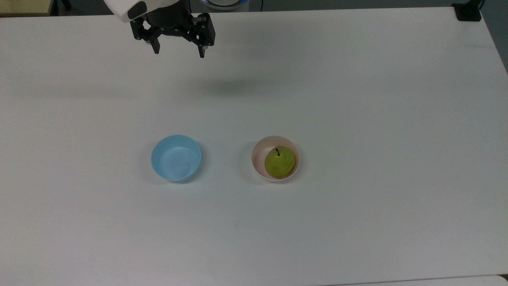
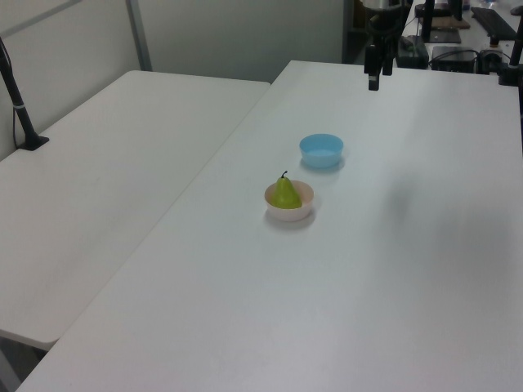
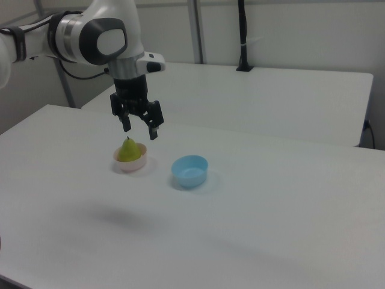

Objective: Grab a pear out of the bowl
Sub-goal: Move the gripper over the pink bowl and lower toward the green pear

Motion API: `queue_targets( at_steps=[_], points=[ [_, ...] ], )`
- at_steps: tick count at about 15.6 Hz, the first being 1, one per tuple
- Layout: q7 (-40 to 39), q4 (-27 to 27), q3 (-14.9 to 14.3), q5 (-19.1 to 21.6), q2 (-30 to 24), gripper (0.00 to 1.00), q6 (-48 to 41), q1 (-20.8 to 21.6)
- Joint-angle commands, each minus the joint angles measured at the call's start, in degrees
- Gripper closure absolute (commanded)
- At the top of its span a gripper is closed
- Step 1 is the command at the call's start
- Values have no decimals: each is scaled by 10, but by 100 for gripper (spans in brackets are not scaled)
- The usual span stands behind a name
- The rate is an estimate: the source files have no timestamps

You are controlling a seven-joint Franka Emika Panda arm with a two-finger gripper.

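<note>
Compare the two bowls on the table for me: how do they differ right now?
The pink bowl holds the pear; the blue bowl holds nothing. In the top view the pink bowl sits to the right of the blue bowl, apart from it. Both look round, upright and about the same size, on the white table.

white table (image 1: pixel 357 99), pink bowl (image 1: pixel 258 165), light blue bowl (image 1: pixel 176 158)
</note>
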Motion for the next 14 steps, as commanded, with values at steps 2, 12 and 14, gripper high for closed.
queue_targets(
  at_steps=[2,12,14],
  points=[
    [11,13,-4,-5,19,0,10,22],
    [62,69,-8,23,108,0,135,82],
    [75,87,-8,30,149,0,169,105]
  ],
)
